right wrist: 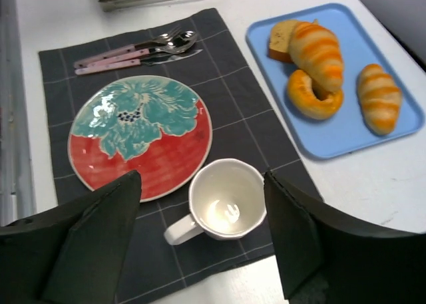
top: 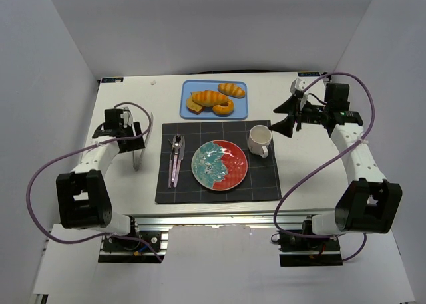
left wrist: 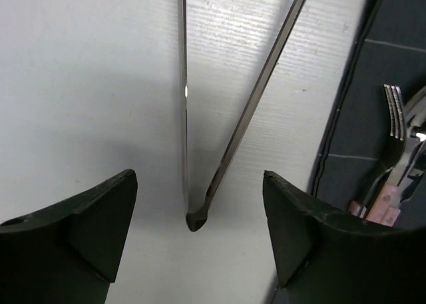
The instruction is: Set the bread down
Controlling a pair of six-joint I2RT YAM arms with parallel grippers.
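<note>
Perhaps four pastries (right wrist: 318, 48), one plate (right wrist: 140, 134), one mug (right wrist: 226, 201)

You'll see the bread (right wrist: 319, 48) is golden-yellow with darker orange stripes. The tray (right wrist: 333, 144) is light blue, the plate (right wrist: 166, 164) red with a teal floral pattern, and the placemat (right wrist: 246, 128) dark grey with a pale grid.

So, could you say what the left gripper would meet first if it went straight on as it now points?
Probably the tongs: their joined end lies on the table between the open jaws of the left gripper.
</note>
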